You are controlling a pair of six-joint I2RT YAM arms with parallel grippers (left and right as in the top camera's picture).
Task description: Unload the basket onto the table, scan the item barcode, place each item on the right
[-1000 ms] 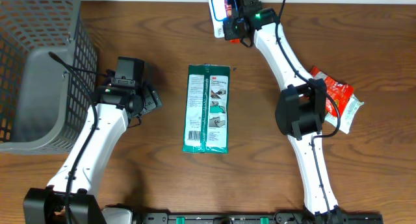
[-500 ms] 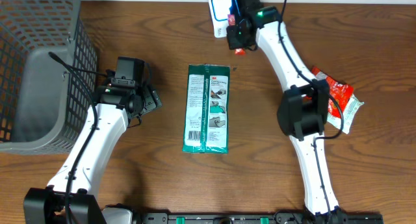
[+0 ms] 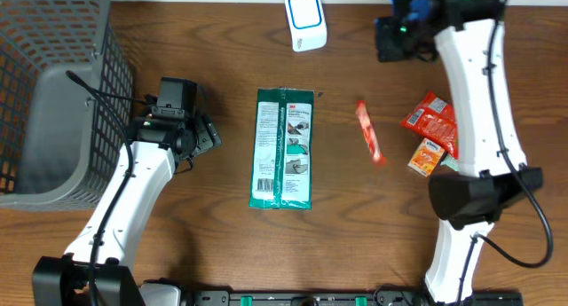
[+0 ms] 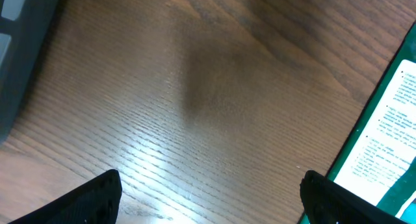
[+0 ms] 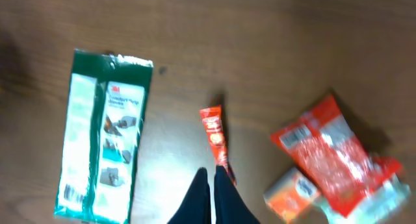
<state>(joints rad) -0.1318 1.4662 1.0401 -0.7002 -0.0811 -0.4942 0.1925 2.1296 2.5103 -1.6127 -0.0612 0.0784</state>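
Note:
The white and blue scanner [image 3: 305,20] stands at the table's far edge. A thin red packet [image 3: 371,133] [image 5: 214,136] lies loose on the wood, right of a flat green pack [image 3: 284,148] [image 5: 101,139]. High over the far right, my right gripper [image 3: 389,38] [image 5: 213,177] is shut with nothing between its fingers; in its wrist view the fingertips [image 5: 203,182] hang above the thin red packet's lower end. Left of the green pack, my left gripper [image 3: 206,137] [image 4: 211,199] stands open and empty over bare wood, with the pack's edge [image 4: 390,133] beside its right finger.
A grey mesh basket [image 3: 53,93] fills the far left corner. A red snack bag [image 3: 432,120] [image 5: 331,152] and a small orange box [image 3: 428,155] [image 5: 292,195] lie at the right, under the right arm.
My right arm has swung away from the scanner toward the far right. The thin red packet it held by the scanner now lies on the table. The left arm has stayed put.

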